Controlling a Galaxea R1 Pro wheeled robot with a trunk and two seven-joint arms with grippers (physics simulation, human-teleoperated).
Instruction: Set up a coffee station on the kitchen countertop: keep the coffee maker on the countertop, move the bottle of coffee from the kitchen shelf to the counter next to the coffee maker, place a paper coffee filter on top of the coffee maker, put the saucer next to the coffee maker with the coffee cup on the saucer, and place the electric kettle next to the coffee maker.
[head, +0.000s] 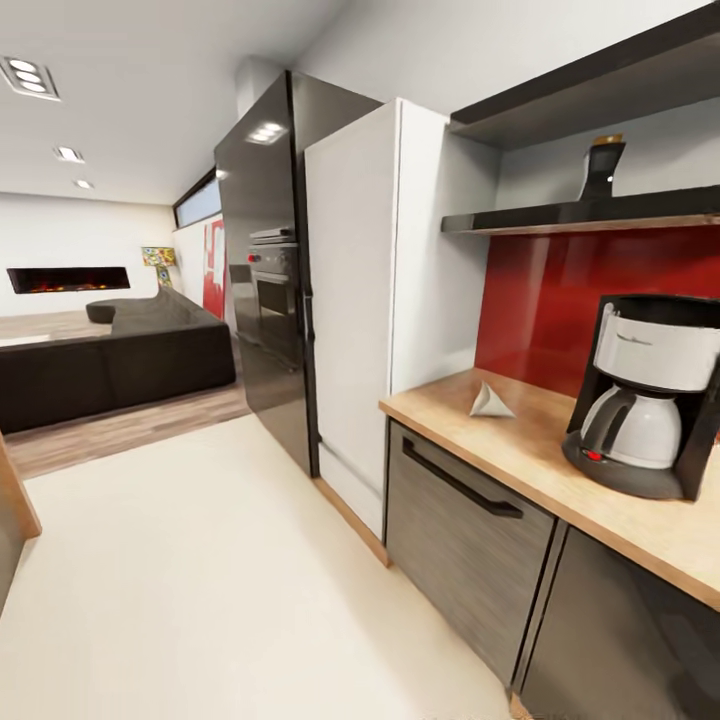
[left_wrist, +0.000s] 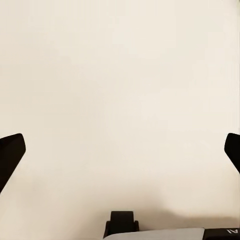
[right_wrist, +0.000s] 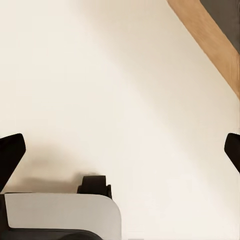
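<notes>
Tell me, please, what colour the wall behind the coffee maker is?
Glossy red backsplash, clearest in the head view.

Cream floor (head: 200, 580), dark sofa (head: 110, 365), perhaps a lit fireplace (head: 68, 279) beyond.

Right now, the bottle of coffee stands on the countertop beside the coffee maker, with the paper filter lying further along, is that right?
Not quite: the head view shows the bottle of coffee up on the shelf, above the coffee maker. The paper filter does lie further along the countertop.

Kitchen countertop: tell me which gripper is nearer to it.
Right, likely. The kitchen countertop lies on the robot's right; the right gripper hangs open over floor beside a wooden base strip, while the left gripper hangs over floor alone.
</notes>
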